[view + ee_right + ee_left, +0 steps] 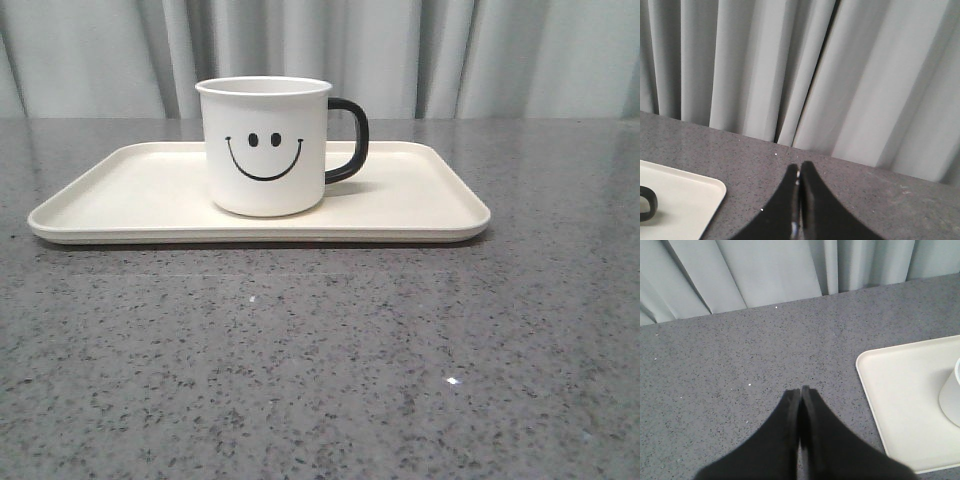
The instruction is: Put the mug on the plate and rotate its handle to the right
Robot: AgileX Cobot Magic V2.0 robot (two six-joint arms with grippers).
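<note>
A white mug (pixel 265 145) with a black smiley face stands upright on the cream plate (pixel 120 195), slightly left of the plate's middle. Its black handle (pixel 352 140) points to the right. Neither gripper shows in the front view. In the left wrist view my left gripper (pixel 800 391) is shut with nothing in it, over bare table to the left of the plate (pixel 905 395); a sliver of the mug (pixel 952 395) shows at the edge. My right gripper (pixel 799 167) is shut and empty, off the plate's right corner (pixel 680 200), with part of the handle (pixel 647 202) in view.
The grey speckled tabletop (pixel 320 360) spreads in front of and around the plate. Grey curtains (pixel 450 50) hang close behind the table's far edge.
</note>
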